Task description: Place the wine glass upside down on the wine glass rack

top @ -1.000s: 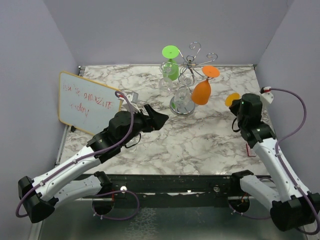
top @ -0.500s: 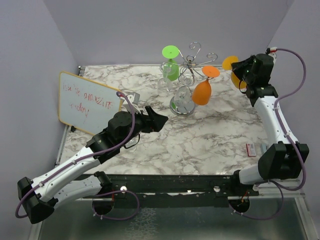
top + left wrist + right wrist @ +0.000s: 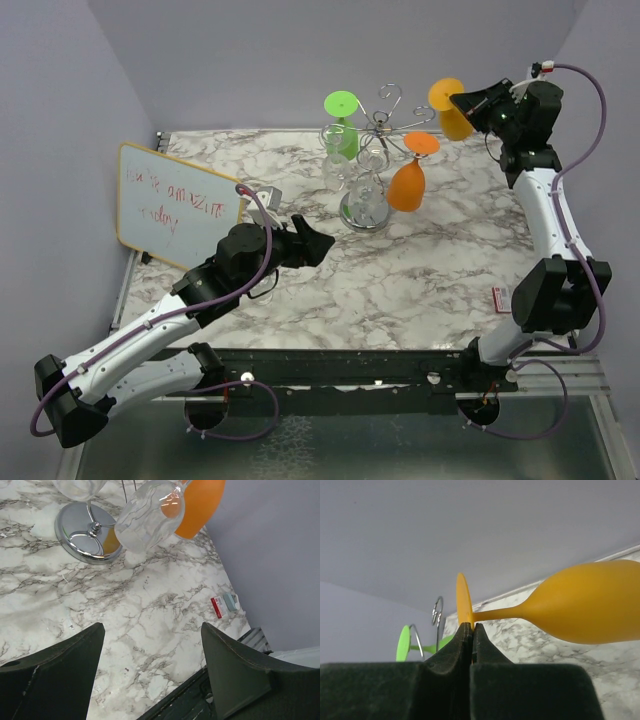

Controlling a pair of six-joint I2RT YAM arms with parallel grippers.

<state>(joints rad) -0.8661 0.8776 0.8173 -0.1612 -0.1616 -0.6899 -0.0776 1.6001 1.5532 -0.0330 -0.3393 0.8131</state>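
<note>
A yellow-orange wine glass [image 3: 452, 110] hangs in the air at the back right, foot up and bowl down, tilted. My right gripper [image 3: 463, 101] is shut on the rim of its foot. In the right wrist view the fingertips [image 3: 471, 627] pinch the foot disc, with the stem and bowl [image 3: 590, 610] running off to the right. The chrome wine glass rack [image 3: 383, 128] stands left of the held glass and apart from it; its round base [image 3: 85, 530] shows in the left wrist view. My left gripper [image 3: 318, 240] is open and empty above the marble, as the left wrist view [image 3: 152, 627] confirms.
On the rack hang a green glass [image 3: 342, 125], an orange glass [image 3: 404, 183] and clear glasses [image 3: 365, 190]. A whiteboard [image 3: 180, 205] leans at the left. A small red-and-white card [image 3: 502, 298] lies near the right front edge. Walls close in behind and beside.
My right arm has lifted the yellow-orange glass from low on the right side up to the back right, level with the rack's top. The left arm has barely moved.
</note>
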